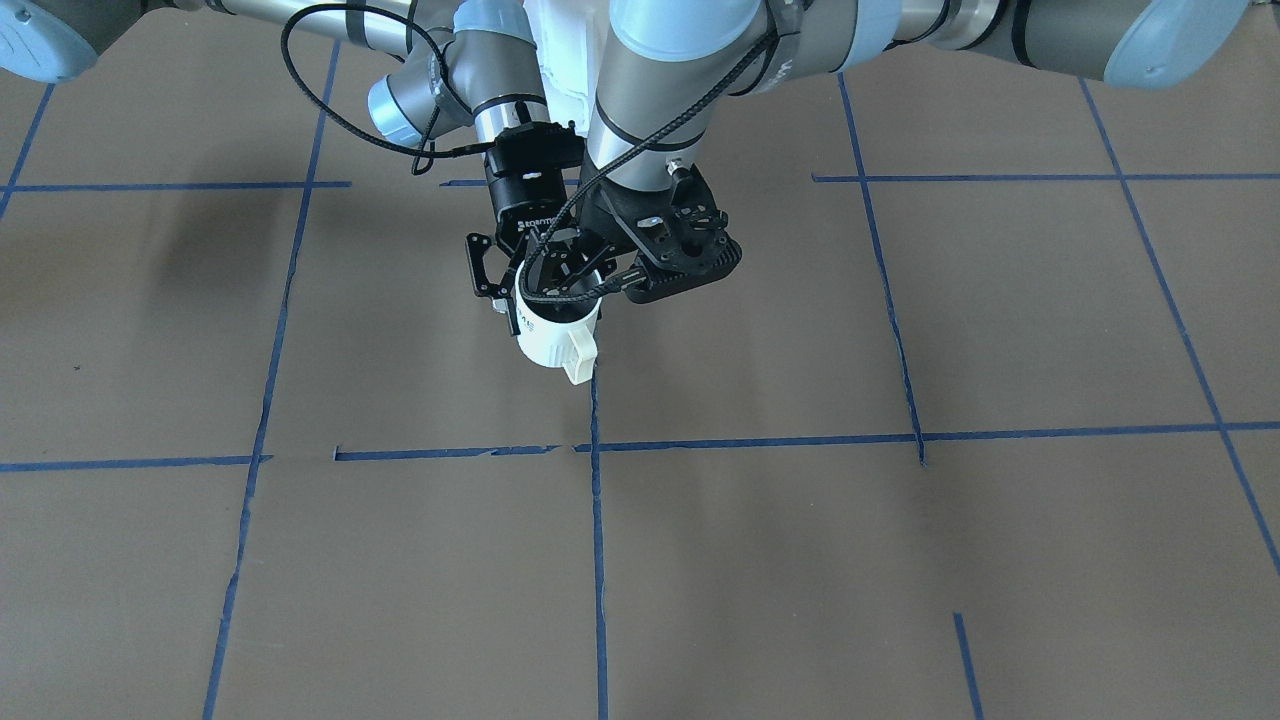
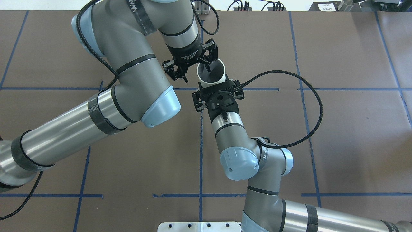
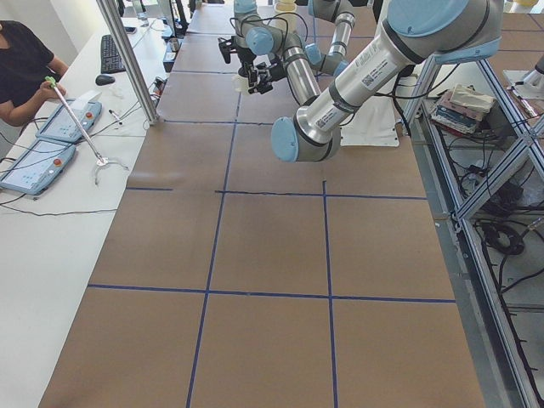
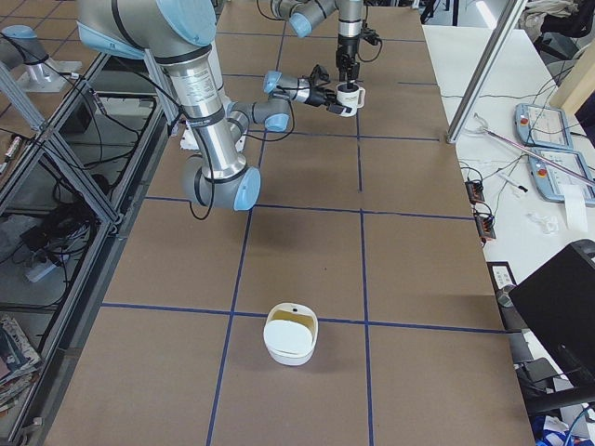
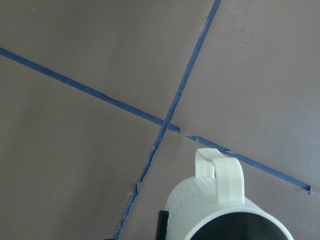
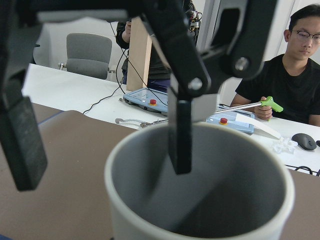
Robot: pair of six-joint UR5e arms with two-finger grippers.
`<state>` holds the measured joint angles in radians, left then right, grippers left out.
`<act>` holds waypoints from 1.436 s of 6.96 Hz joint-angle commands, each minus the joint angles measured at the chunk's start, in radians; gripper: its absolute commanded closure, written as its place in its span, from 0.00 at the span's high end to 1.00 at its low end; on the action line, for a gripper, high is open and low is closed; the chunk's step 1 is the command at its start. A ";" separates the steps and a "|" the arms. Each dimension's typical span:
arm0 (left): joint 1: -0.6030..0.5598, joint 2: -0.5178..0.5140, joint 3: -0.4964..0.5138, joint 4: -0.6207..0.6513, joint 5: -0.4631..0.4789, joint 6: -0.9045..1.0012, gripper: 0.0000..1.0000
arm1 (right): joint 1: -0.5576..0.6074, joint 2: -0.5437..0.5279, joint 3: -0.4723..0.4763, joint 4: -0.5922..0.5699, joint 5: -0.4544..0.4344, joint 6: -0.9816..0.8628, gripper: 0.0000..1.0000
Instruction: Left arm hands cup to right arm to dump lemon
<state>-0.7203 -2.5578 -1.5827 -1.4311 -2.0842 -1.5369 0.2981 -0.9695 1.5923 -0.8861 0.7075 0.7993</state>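
The white cup (image 2: pixel 206 82) hangs upright in the air above a tape crossing, its cream handle (image 1: pixel 580 358) pointing away from my base. My right gripper (image 2: pixel 219 85) comes in level from the near side and is shut on the cup's body; one fingertip (image 1: pixel 512 315) presses its lettered side. My left gripper (image 2: pixel 193 72) reaches down from above and is open. In the right wrist view one of its fingers (image 6: pixel 180 130) hangs inside the cup (image 6: pixel 200 210), the other (image 6: pixel 22 145) outside, and neither touches the wall. The lemon is hidden; the cup's bottom does not show.
A white bowl (image 4: pixel 291 336) sits on the brown table toward my right end, near the exterior right camera. A side bench (image 3: pixel 51 195) holds teach pendants, with seated people behind it. Blue tape lines (image 1: pixel 597 520) cross the table.
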 commanded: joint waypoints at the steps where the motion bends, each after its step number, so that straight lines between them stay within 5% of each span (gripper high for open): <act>1: 0.001 0.001 -0.006 0.004 0.001 -0.006 0.38 | 0.006 0.002 0.000 -0.011 0.001 0.000 0.04; 2: 0.001 0.002 -0.014 0.006 0.001 -0.006 0.14 | 0.007 0.003 0.000 -0.013 0.001 0.000 0.04; 3: 0.001 0.002 -0.023 0.023 0.001 -0.006 0.00 | 0.006 0.012 0.000 -0.020 0.001 0.000 0.05; 4: 0.002 0.001 -0.032 0.033 0.000 -0.006 0.00 | 0.007 0.030 0.000 -0.017 0.004 0.003 0.23; 5: 0.001 0.002 -0.033 0.034 0.000 -0.006 0.00 | 0.007 0.031 -0.008 -0.014 0.004 0.018 0.99; 10: -0.008 0.002 -0.098 0.081 -0.002 -0.006 0.00 | -0.005 0.011 -0.044 -0.008 0.010 0.017 1.00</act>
<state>-0.7227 -2.5570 -1.6504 -1.3717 -2.0860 -1.5432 0.2976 -0.9495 1.5538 -0.8955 0.7158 0.8172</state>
